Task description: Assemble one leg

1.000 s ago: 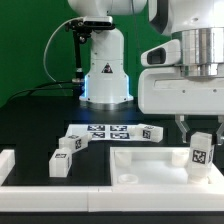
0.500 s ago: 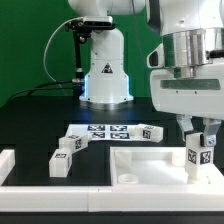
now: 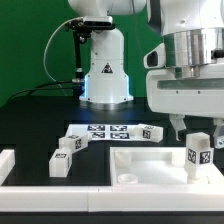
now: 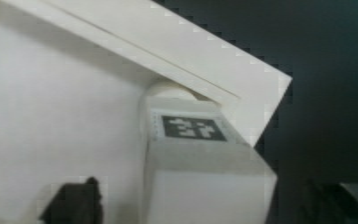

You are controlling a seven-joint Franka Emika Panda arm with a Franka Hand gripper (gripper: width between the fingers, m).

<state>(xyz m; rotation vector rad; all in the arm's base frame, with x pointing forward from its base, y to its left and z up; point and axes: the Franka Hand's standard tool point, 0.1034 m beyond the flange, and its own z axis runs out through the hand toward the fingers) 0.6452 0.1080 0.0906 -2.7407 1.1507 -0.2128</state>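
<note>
One leg (image 3: 199, 153), a small white block with a square tag, stands upright on the right corner of the large white panel (image 3: 150, 160). My gripper (image 3: 200, 128) hovers just above it, open, with a finger on each side and clear of it. In the wrist view the leg (image 4: 202, 150) rises between the two dark fingers (image 4: 78, 203), with a gap showing on each side, and the gripper (image 4: 208, 208) holds nothing. Three more legs lie on the table: two at the exterior view's left (image 3: 62, 160) (image 3: 72, 143) and one further back (image 3: 152, 132).
The marker board (image 3: 100, 130) lies behind the panel. The robot base (image 3: 105, 70) stands at the back. A white bracket piece (image 3: 6, 162) sits at the exterior view's left edge. The panel has a round hole (image 3: 128, 179) near its front.
The fingers were closed around the leg; they have let go. The leg now stands free on the panel corner.
</note>
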